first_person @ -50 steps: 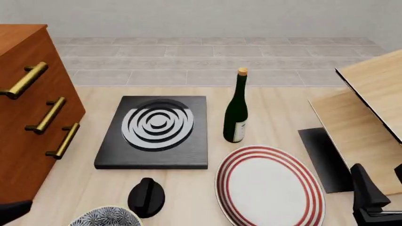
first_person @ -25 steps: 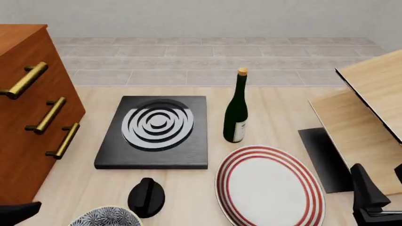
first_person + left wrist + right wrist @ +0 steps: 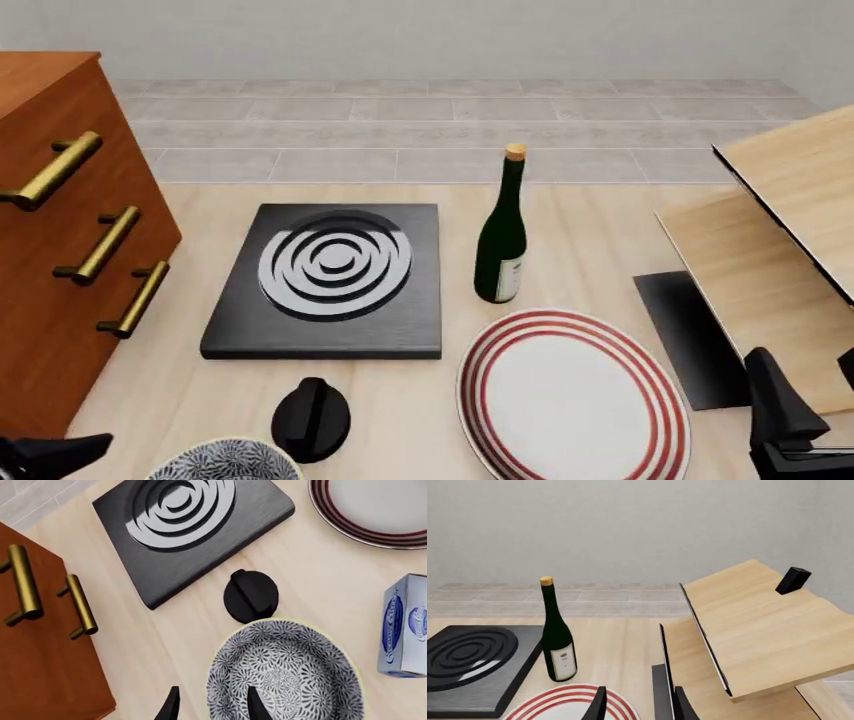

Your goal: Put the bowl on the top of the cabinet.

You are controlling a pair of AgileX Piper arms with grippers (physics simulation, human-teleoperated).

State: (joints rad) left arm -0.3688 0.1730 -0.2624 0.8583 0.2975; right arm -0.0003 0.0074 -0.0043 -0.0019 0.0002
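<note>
The bowl, navy-and-white floral inside with a pale rim, stands on the table near the front edge; only its far rim shows at the bottom of the front view. My left gripper is open and hovers over the bowl's rim on the cabinet side, one finger over the inside and one outside. In the front view it is at the bottom left. The reddish-brown cabinet with brass handles stands at the left. My right gripper is open and empty at the bottom right.
A black knob lies just beyond the bowl. A black board with silver rings, a green bottle and a white plate with red rings fill the middle. Pale slanted boards stand at the right. A blue-and-white box sits beside the bowl.
My left gripper has moved to the right along the front edge, closer to the bowl. The right arm and all objects have not moved.
</note>
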